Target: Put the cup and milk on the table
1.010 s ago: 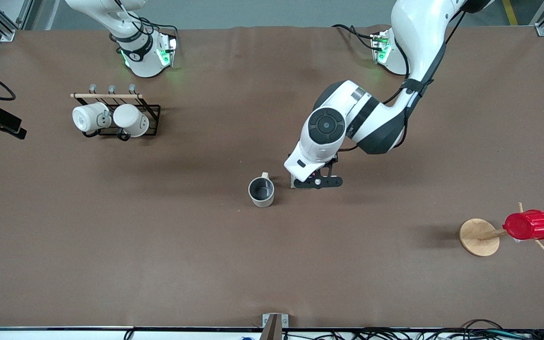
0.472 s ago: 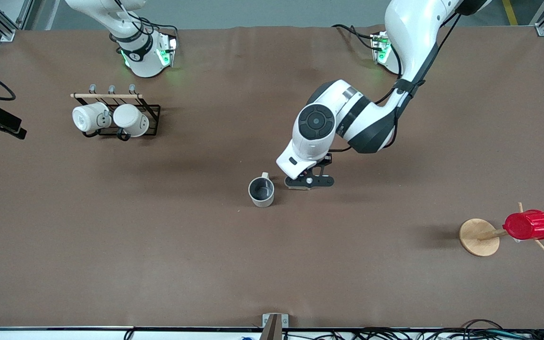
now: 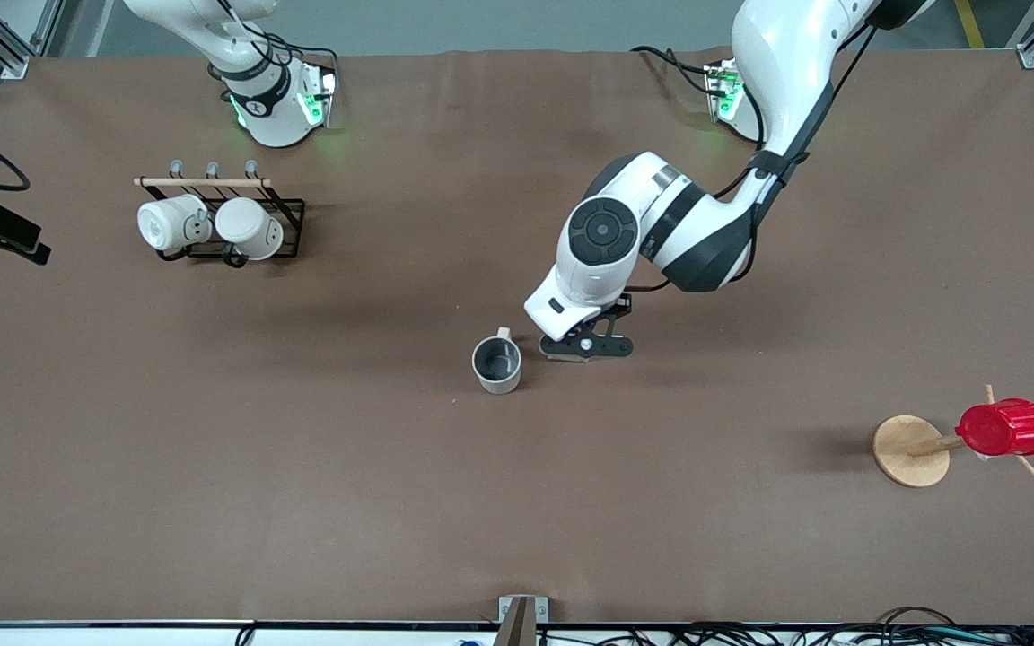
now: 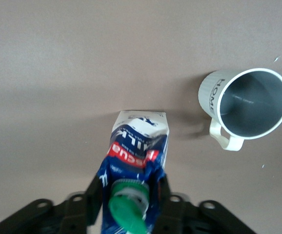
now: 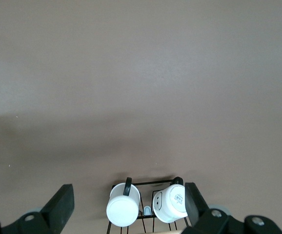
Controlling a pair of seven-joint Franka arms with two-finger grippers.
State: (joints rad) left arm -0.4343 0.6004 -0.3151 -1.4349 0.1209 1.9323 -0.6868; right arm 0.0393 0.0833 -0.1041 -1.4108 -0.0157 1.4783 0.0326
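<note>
Front view: matte brown table (image 3: 302, 467); cup (image 3: 496, 363) upright beside milk (image 4: 136, 165).

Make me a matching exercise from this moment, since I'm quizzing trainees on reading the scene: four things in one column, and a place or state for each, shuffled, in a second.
Things:
1. cup
2. milk
3. red ribbed cup
4. two white mugs

Places or states:
A. on the black wire rack, toward the right arm's end of the table
B. gripped at its top by the left gripper
C. upright on the table, free of both grippers
D. lying sideways on a wooden peg stand

Pairs: 1-C, 2-B, 3-D, 4-A
</note>
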